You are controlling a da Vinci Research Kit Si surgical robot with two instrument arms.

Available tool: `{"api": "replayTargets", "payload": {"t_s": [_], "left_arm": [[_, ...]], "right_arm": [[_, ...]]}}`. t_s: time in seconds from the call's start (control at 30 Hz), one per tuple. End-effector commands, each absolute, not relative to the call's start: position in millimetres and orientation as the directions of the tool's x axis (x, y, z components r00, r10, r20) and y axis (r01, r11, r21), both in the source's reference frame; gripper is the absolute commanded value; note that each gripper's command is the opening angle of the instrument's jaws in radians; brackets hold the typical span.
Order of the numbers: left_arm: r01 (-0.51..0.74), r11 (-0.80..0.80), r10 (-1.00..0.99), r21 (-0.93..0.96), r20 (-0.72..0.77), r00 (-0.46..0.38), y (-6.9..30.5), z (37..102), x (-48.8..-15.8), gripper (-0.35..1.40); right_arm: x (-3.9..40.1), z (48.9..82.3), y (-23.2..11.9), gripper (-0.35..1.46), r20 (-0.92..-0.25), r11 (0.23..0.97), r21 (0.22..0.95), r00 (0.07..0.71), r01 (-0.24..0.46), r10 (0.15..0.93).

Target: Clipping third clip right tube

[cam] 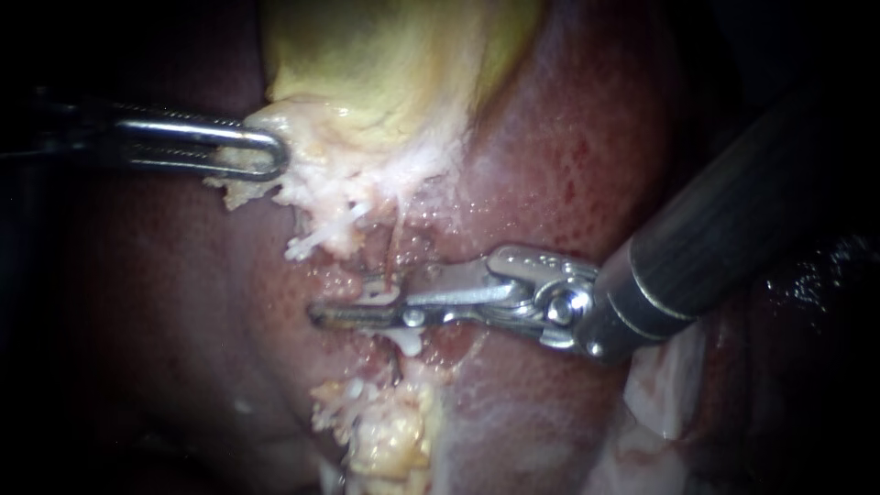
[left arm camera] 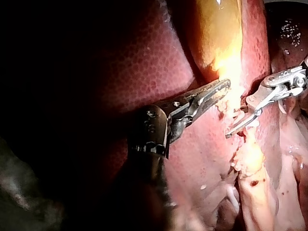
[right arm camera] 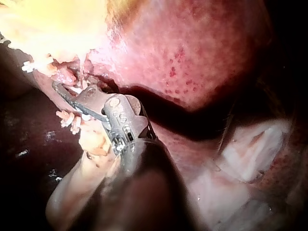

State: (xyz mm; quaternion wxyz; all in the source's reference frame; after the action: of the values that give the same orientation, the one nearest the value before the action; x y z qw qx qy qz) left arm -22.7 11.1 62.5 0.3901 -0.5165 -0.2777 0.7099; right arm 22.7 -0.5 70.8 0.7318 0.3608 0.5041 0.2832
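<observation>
The yellow-green gallbladder (cam: 385,64) hangs at the top of the endoscope view, with frayed pale tissue along its lower edge. My left instrument (cam: 275,154) comes in from the left, its looped jaws shut on that pale edge. A thin pale tube (cam: 397,243) runs down from there. My right instrument (cam: 344,312) reaches across from the right; its long narrow jaws stand open around the tube, with white clip material (cam: 410,342) just below them. In the left wrist view, my left instrument (left arm camera: 224,86) meets the pale tissue while my right instrument (left arm camera: 238,126) sits beside it.
Red liver (cam: 568,137) surrounds the site on both sides. A lump of yellow-white fatty tissue (cam: 390,440) lies below the jaws. Pale whitish tissue (cam: 660,385) sits under the right instrument's shaft. The left side of the view is dark.
</observation>
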Motion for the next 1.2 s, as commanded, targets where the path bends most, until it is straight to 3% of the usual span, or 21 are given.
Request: {"api": "replayTargets", "payload": {"t_s": [0.03, 0.2, 0.6, 0.83, 1.2], "left_arm": [[-0.267, -0.541, 0.841, -0.797, -0.517, -0.162, 11.1, 62.5, -22.6, -0.35], [-0.266, -0.541, 0.841, -0.797, -0.517, -0.162, 11.0, 62.5, -22.5, -0.35], [-0.265, -0.542, 0.84, -0.798, -0.517, -0.163, 11.0, 62.5, -22.2, -0.35], [-0.265, -0.542, 0.84, -0.798, -0.517, -0.163, 11.0, 62.5, -22.2, -0.35], [-0.265, -0.542, 0.84, -0.798, -0.517, -0.163, 11.0, 62.4, -22.1, -0.35]], "right_arm": [[22.7, 70.8, -0.5, 0.12, -0.534, 0.58, 0.813, 0.332, -0.05, 0.778], [22.6, 70.5, -0.1, 0.4, -0.532, 0.577, 0.815, 0.33, -0.051, 0.78], [20.4, 69.5, 1.3, 0.5, -0.55, 0.581, 0.814, 0.301, -0.017, 0.779], [18.1, 69.4, 2.3, 0.5, -0.558, 0.55, 0.829, 0.245, 0.107, 0.793], [16.7, 70.1, 2.9, 0.5, -0.57, 0.529, 0.818, 0.205, 0.225, 0.795]]}}
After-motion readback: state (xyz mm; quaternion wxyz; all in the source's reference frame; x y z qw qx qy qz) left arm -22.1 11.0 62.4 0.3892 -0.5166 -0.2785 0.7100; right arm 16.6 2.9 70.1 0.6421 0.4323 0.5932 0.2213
